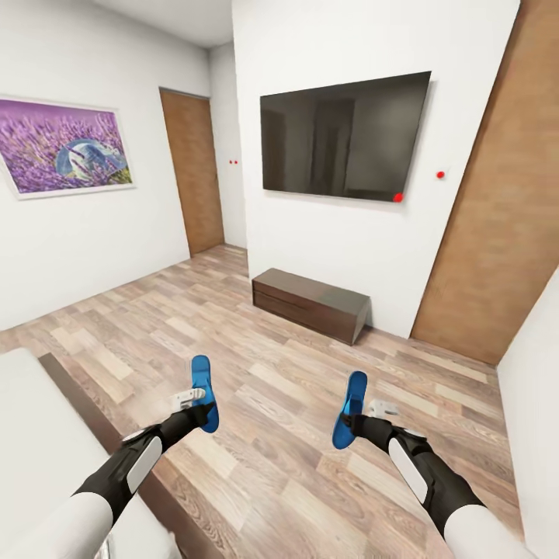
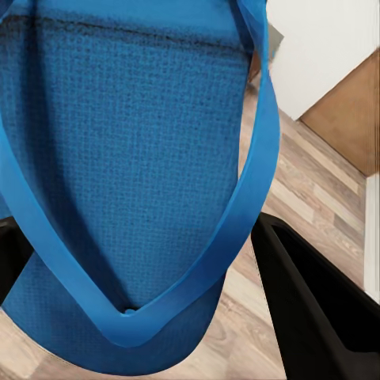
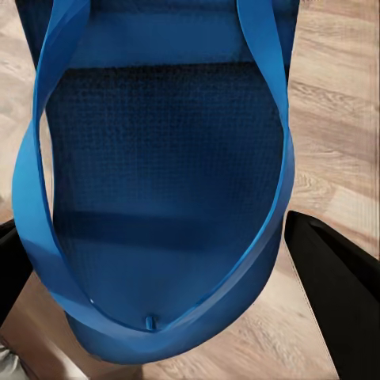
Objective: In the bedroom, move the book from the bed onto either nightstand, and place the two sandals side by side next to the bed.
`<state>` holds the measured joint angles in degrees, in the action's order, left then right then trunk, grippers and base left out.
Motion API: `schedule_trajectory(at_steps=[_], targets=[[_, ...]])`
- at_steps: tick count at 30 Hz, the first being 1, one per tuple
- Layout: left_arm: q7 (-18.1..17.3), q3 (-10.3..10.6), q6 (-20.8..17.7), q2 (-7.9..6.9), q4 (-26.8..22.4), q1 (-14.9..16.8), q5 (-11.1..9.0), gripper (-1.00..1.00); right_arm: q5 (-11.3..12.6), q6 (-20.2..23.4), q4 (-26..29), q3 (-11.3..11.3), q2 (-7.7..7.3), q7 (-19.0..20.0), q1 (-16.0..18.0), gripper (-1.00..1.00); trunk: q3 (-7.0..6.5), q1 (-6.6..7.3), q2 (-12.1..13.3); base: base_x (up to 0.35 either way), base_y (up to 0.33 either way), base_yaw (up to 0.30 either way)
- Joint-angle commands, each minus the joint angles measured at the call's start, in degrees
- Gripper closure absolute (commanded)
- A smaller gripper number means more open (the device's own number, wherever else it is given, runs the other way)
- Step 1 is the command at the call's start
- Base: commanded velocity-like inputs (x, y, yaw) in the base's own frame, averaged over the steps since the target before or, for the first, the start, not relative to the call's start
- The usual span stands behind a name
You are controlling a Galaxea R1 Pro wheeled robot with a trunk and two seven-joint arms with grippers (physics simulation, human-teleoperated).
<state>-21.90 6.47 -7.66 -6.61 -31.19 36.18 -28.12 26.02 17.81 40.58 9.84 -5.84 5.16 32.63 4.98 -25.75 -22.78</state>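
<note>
Two blue sandals aloft, one per arm. Left sandal (image 1: 203, 390) clamped in the left tool (image 1: 198, 409), sole and strap big and close in the left wrist view (image 2: 134, 182), dark fingers (image 2: 317, 309) flanking it on either side. Right sandal (image 1: 350, 409) gripped the same way by the right tool (image 1: 355, 423), strap looping over the textured footbed in the right wrist view (image 3: 158, 182), a black finger (image 3: 340, 277) just beside its edge. Both held off the wood-plank floor (image 1: 264, 435), well apart from each other, toes pointing toward the robot.

Bed (image 1: 35, 435) at the left arm's side, pale mattress and dark frame edge close to the left sandal. Judging by that: pickup of both sandals done, placing not yet. Still to come, setting the pair down side by side on the floor next to the bed, then the book-to-nightstand move.

Further out from the bed: a low dark cabinet (image 1: 310, 303) against the far wall under a wall-mounted television (image 1: 345, 138), closed, contents hidden. Wooden doors (image 1: 194, 171) beyond, a lavender picture (image 1: 66, 146) on the wall past the bed.
</note>
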Motion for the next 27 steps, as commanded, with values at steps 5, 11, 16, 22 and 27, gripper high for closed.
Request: schedule_trajectory(at_steps=[5, 11, 16, 22, 27], targets=[[-0.1, 0.2, -0.4, -0.07, -0.1, 0.0, -0.6, 1.00, 0.3, 0.2, 0.0, 0.2, -0.05, -0.1, 0.1, 1.00, 0.13, -0.04, -0.1, 0.000, 0.000, -0.300], [0.0, 0.2, -0.3, 0.54, -0.1, 0.0, -0.6, 1.00, 0.2, 0.1, -0.3, 0.2, -0.05, -0.2, 0.1, 1.00, 0.13, -0.04, -0.1, 0.000, 0.000, -0.300], [0.1, 0.2, -0.3, 0.70, 0.0, 0.0, -0.6, 1.00, 0.1, 0.1, -0.5, 0.2, -0.05, -0.2, 0.1, 1.00, 0.13, -0.04, -0.1, 0.000, 0.000, -0.300], [0.4, 0.2, -0.2, 1.95, 0.5, 0.0, -0.5, 1.00, -0.2, -0.4, -9.8, 0.3, -0.04, -0.2, 0.1, 1.00, 0.13, -0.04, -0.1, 0.000, 0.000, -0.300], [5.2, 0.3, 1.0, 3.81, 9.0, 0.0, 0.3, 1.00, -0.3, -9.7, -25.8, 0.4, -0.03, -0.2, 0.1, 1.00, 0.13, -0.04, -0.1, 0.000, 0.000, -0.300]])
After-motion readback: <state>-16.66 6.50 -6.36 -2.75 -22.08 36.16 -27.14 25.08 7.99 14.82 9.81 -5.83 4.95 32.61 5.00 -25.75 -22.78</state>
